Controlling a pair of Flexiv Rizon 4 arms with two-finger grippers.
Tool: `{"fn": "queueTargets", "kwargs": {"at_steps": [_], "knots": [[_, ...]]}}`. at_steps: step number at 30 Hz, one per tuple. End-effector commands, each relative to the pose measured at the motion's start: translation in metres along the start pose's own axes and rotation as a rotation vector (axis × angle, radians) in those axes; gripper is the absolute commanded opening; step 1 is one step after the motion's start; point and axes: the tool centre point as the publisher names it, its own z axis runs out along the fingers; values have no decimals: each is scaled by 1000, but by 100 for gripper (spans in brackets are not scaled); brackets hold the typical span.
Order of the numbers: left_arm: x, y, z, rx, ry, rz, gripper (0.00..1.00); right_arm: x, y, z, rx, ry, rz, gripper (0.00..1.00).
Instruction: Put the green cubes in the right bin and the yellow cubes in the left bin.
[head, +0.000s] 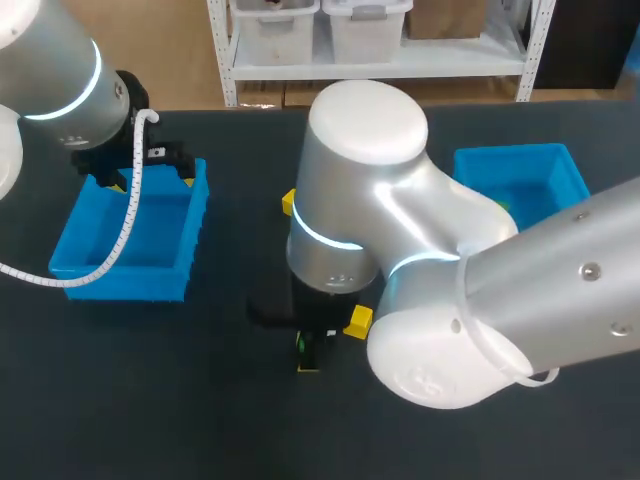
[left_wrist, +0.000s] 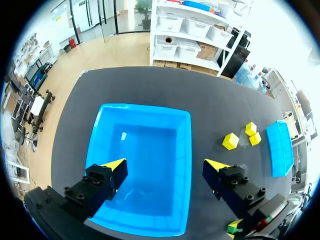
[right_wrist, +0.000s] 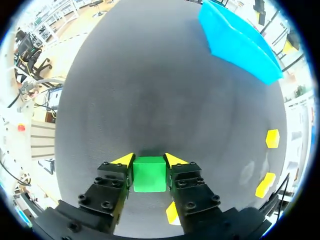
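Observation:
In the right wrist view a green cube (right_wrist: 149, 173) sits on the dark table, and the yellow-tipped fingers of my right gripper (right_wrist: 149, 161) press on it from both sides. In the head view that gripper (head: 312, 348) is at the table's middle, mostly hidden under its arm. Yellow cubes lie close by (head: 358, 320) (head: 289, 201) (right_wrist: 272, 138) (right_wrist: 265, 185). My left gripper (left_wrist: 165, 167) hangs open above the left blue bin (left_wrist: 100, 130), holding nothing. The right blue bin (head: 565, 165) stands at the far right.
The left bin (head: 70, 245) stands at the table's left under my left arm. My right arm's big elbow covers the table's middle in the head view. One yellow cube (right_wrist: 172, 212) lies just under my right gripper's body.

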Motion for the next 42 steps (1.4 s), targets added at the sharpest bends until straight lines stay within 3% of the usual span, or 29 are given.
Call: {"fn": "queueTargets", "kwargs": {"at_steps": [1,11,22,32,42], "knots": [[0,-1,0,-3,-1,-2,100,5,-3,-7,24,-2,9,0],[0,-1,0,-3,-1,-2,100,8,-18,-30,73,-19,22,0],[0,-1,0,-3,-1,-2,100,16,-74,-111,226,-164,141,0],[0,-1,0,-3,-1,-2,100,73,-123,-184,420,-221,326,0],[0,-1,0,-3,-1,-2,100,151,-153,-214,517,-228,495,0]]}}
